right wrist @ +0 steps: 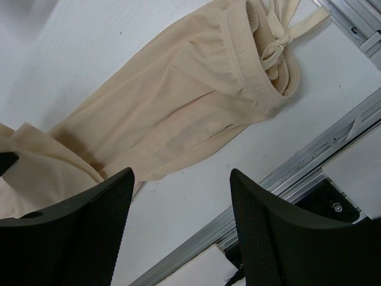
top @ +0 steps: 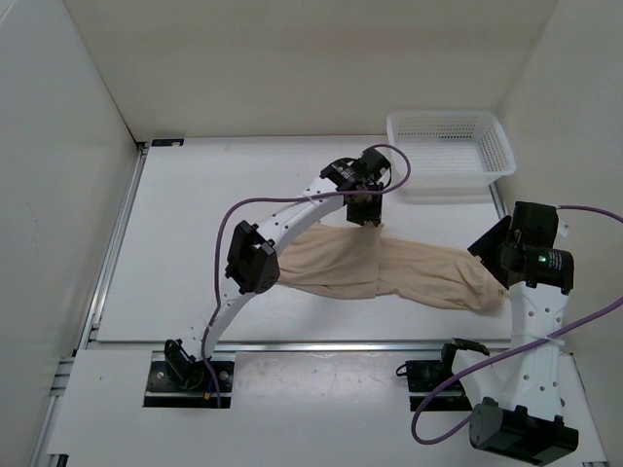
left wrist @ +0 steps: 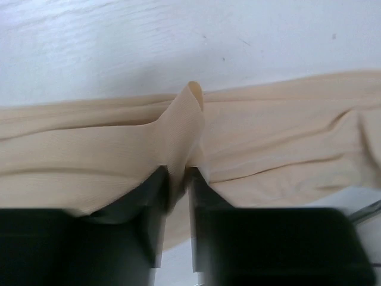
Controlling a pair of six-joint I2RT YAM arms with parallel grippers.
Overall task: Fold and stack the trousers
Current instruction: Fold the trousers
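Pinching trousers (left wrist: 286,131) mid-length with nearly closed left gripper (left wrist: 178,174), for folding over; waiting near waistband (right wrist: 250,47) with right gripper (right wrist: 181,179) spread wide, empty.

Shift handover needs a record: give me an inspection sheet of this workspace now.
Surface: white table, matte.
Job's things: beige soft-fabric trousers lie crosswise, wrinkled, drawstring waistband towards the right arm.
Clutter: white plastic mesh basket, far right corner, apparently empty.
Grippers: left gripper pinches a trouser fold; right gripper open, holding nothing.
Cables: purple cables loop along both arms.
Surroundings: white enclosure walls, aluminium rails.
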